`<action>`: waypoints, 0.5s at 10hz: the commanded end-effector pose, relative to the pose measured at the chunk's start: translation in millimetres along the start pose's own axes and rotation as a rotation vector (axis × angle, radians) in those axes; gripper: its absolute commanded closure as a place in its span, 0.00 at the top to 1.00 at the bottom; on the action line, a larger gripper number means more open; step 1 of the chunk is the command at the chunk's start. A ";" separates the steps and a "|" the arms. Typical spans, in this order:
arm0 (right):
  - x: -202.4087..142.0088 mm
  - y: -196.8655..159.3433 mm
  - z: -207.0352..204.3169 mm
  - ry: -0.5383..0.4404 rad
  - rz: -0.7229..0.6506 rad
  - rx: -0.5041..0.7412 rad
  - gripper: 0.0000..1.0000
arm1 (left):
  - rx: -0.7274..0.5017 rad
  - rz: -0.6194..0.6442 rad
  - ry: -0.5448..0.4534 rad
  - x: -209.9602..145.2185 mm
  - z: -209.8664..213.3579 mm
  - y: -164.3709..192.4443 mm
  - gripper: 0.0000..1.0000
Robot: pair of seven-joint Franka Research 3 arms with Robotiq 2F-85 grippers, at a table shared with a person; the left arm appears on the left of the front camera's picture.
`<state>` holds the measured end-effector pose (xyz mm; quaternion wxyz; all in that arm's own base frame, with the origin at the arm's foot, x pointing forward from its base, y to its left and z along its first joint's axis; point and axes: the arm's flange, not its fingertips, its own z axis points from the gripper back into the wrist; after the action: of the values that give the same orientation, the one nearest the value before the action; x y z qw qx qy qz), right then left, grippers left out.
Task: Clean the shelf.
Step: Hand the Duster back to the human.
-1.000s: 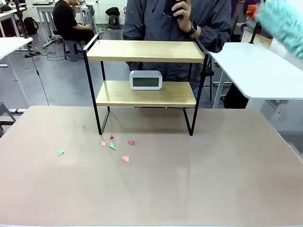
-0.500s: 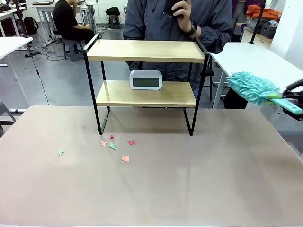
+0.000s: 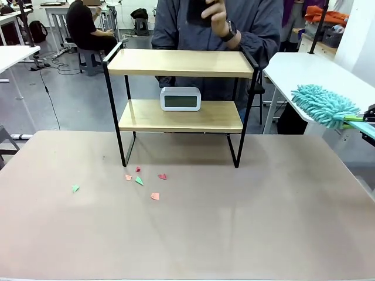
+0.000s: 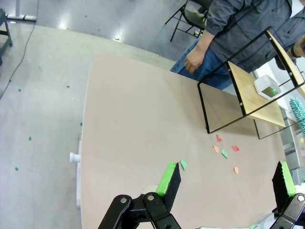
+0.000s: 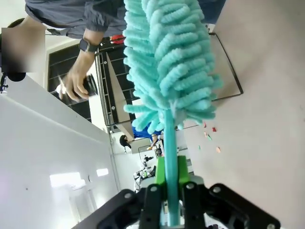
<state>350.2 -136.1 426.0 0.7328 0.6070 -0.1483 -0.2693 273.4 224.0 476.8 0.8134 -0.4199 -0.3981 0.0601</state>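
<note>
Shelf (image 3: 180,63) stands at the far middle of the tan surface (image 3: 246,228), its four thin black legs planted on it. A small white clock (image 3: 180,99) sits on the lower board, a little left of centre. In the left wrist view the shelf (image 4: 255,95) appears at the right, tilted by the camera, with the clock (image 4: 266,88) on its lower board.

Small paper scraps (image 3: 140,180) in red, orange and green lie on the surface just on the near side of the shelf's left front leg. One green scrap (image 3: 75,188) lies apart from them, farther left.

At the right edge of the front view a teal fluffy duster (image 3: 323,105) hangs in the air over a white side table (image 3: 304,79), well to the right of the shelf and touching nothing. The right jaws are pressed together on the duster's teal handle (image 5: 169,157), which is pinched between the green pads (image 5: 183,171).

The left jaws are spread wide and hold nothing, their green pads (image 4: 167,175) hovering above the near left part of the surface.

A person in a grey jacket (image 3: 258,23) stands behind the shelf with one hand (image 3: 218,20) raised, holding a dark object (image 3: 196,9).
</note>
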 end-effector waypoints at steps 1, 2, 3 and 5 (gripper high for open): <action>-9.0 -4.6 -3.5 0.020 0.025 0.002 0.03 | -0.019 -0.020 -0.021 -0.2 -1.3 1.2 1.00; -9.0 -4.6 -3.5 0.020 0.025 0.002 0.03 | -0.019 -0.020 -0.021 -0.2 -1.3 1.2 1.00; -9.0 -4.6 -3.5 0.020 0.025 0.002 0.03 | -0.019 -0.020 -0.021 -0.2 -1.3 1.2 1.00; -9.0 -4.6 -3.5 0.020 0.025 0.002 0.03 | -0.019 -0.020 -0.021 -0.2 -1.3 1.2 1.00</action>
<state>350.7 -134.1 425.7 0.7338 0.6071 -0.1465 -0.2676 273.4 224.0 476.8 0.8134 -0.4199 -0.3981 0.0601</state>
